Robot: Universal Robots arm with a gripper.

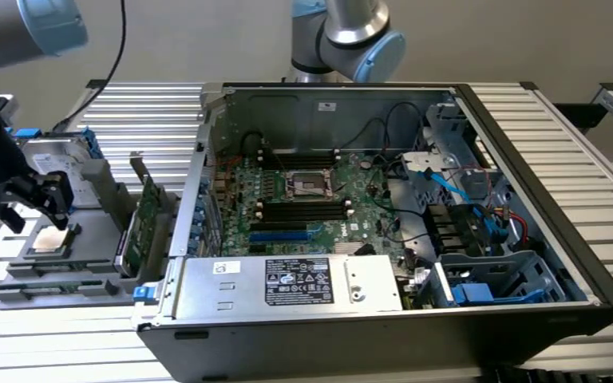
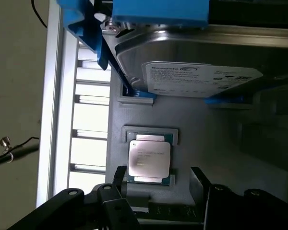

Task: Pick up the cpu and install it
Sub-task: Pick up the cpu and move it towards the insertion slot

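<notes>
The pincer point(image 1: 36, 217) is held wide open and empty just above the cpu point(image 1: 51, 239), seated flat in a grey holder point(image 1: 96, 239) by the worktop point(image 1: 573, 144) edge at the exterior view's left, so its sides can be straddled.

The chip point(image 2: 149, 159) lies uncovered from above, with bare grey tray point(image 2: 216, 139) on either side where the wide-spread gripper point(image 2: 158, 184) hangs over it, while the hard drive point(image 2: 201, 76) looms just beside it and an upright green card point(image 1: 147, 211) stands between tray and computer case point(image 1: 318, 100).
</notes>
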